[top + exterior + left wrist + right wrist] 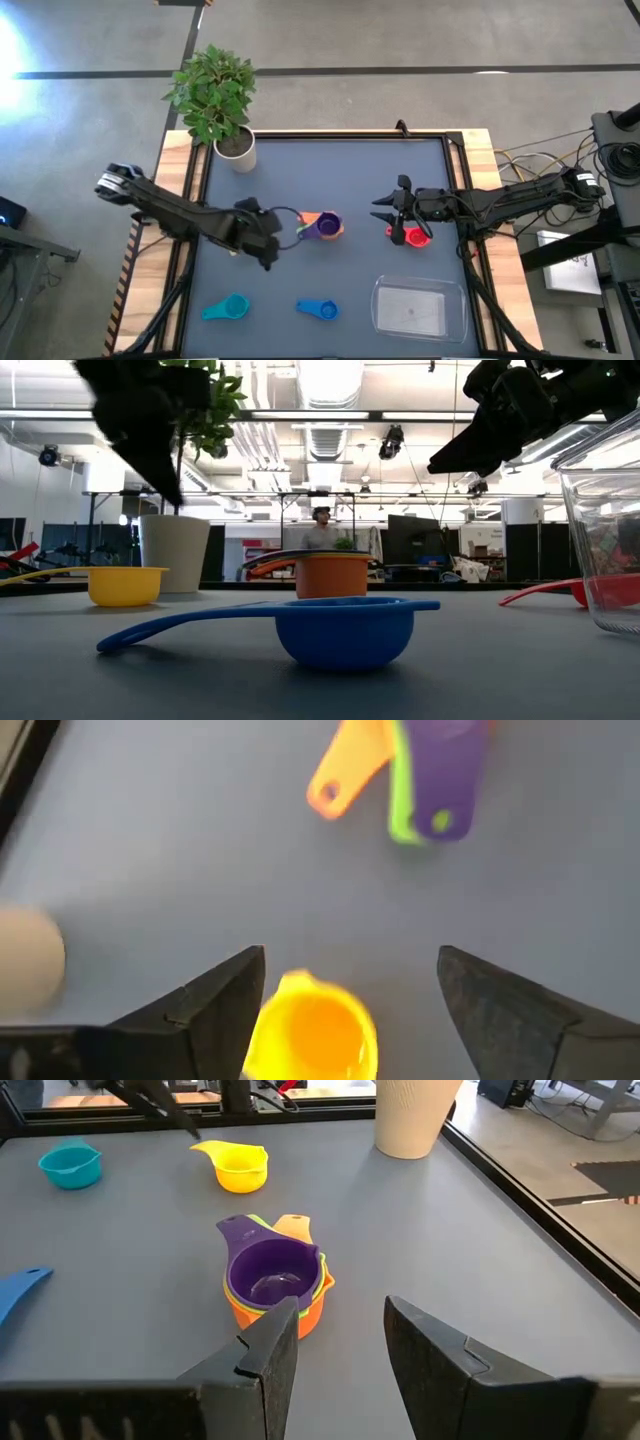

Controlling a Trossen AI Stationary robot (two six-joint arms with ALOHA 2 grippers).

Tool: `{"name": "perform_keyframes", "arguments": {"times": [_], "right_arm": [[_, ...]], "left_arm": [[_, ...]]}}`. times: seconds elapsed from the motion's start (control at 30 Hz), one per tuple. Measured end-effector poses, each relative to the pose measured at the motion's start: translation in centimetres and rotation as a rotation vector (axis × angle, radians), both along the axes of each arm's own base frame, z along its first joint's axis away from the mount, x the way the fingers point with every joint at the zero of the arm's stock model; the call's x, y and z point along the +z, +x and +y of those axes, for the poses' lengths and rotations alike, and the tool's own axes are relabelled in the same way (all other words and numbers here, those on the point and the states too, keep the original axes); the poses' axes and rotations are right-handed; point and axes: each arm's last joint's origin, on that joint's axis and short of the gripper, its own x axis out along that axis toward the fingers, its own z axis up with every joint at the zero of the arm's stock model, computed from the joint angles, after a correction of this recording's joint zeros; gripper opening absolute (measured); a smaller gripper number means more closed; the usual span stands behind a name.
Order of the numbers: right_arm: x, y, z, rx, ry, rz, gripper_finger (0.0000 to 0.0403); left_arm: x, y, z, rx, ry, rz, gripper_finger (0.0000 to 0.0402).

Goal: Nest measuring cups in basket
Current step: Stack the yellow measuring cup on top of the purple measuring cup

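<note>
Left end effector (345,1010) stands open above the released yellow cup (315,1038); lowering carelessly could knock that cup sideways.

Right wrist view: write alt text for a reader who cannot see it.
A purple plastic measuring cup sits nested in a green and an orange cup on the grey table, just beyond the open right gripper. Farther off stand a yellow cup and a teal cup.

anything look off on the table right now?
Yes: the clear plastic rectangular basket is empty. The purple, green and orange plastic measuring cups are nested mid-table instead, outside it; the yellow cup sits alone. Nothing spilled or damaged.
</note>
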Motion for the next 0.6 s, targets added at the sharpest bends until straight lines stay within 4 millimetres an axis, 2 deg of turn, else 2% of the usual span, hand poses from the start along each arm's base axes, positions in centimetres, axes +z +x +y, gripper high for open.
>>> {"name": "perform_keyframes", "arguments": {"times": [0.1, 0.33, 0.6], "right_arm": [[0.0, 0.0, 0.0, 0.000, 0.000, 0.000, 0.0139], [0.0, 0.0, 0.0, -0.002, 0.007, -0.005, 0.0139], [0.2, 0.1, 0.0, -0.002, 0.009, -0.029, 0.0139]], "left_arm": [[-0.3, -2.5, 0.7, 0.082, -0.098, -0.028, 0.0275], [-3.5, -7.8, 2.4, 0.297, -0.282, -0.094, 0.0274], [-5.3, -10.5, 3.8, 0.439, -0.360, -0.231, 0.0274]]}}
